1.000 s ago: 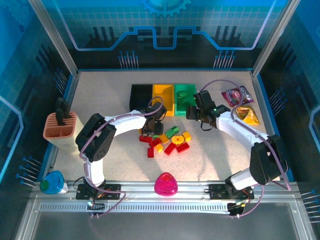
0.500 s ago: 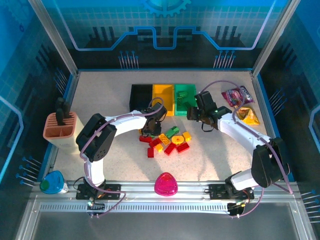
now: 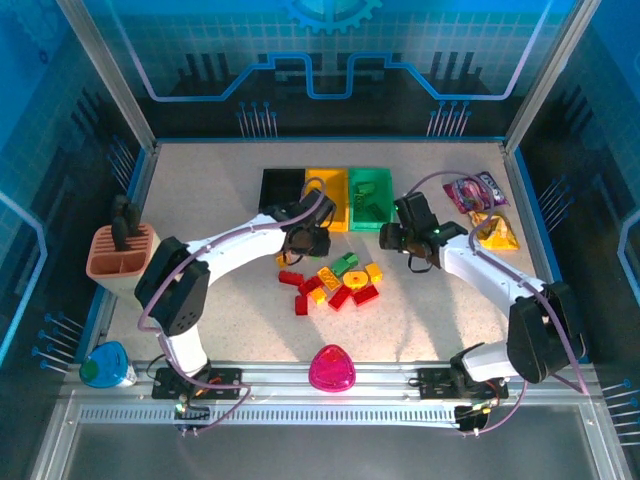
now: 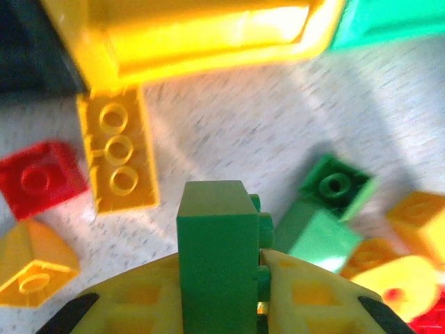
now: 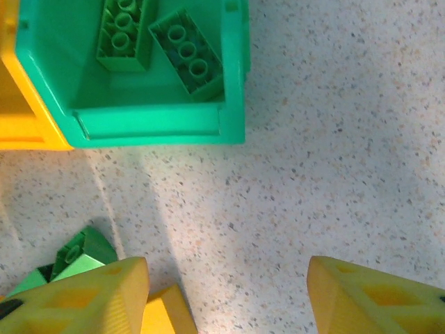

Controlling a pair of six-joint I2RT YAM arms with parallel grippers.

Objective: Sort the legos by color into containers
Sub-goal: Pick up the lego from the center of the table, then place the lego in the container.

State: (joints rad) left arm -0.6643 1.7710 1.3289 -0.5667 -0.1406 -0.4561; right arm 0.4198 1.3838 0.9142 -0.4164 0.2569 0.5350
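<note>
My left gripper [image 4: 221, 268] is shut on a green lego [image 4: 217, 236], held upright between its yellow fingers just above the table. In the top view this gripper [image 3: 305, 238] hangs between the lego pile [image 3: 335, 280] and the yellow container [image 3: 327, 190]. Below it lie a long yellow lego [image 4: 118, 156], a red lego [image 4: 38, 177] and more green legos [image 4: 327, 205]. The black container [image 3: 282, 188] and green container [image 3: 371, 195] flank the yellow one. My right gripper [image 5: 226, 299] is open over bare table in front of the green container [image 5: 139, 118], which holds two green legos [image 5: 188, 52].
A pink dome [image 3: 332, 368] sits near the front rail. The terracotta holder [image 3: 120, 255] stands at the left edge, with a blue object [image 3: 105, 365] in front of it. Two snack packets [image 3: 478, 192] lie at the back right.
The left gripper has shut on the green lego and lifted it from the pile toward the containers. The right gripper has barely moved and is still in front of the green container.
</note>
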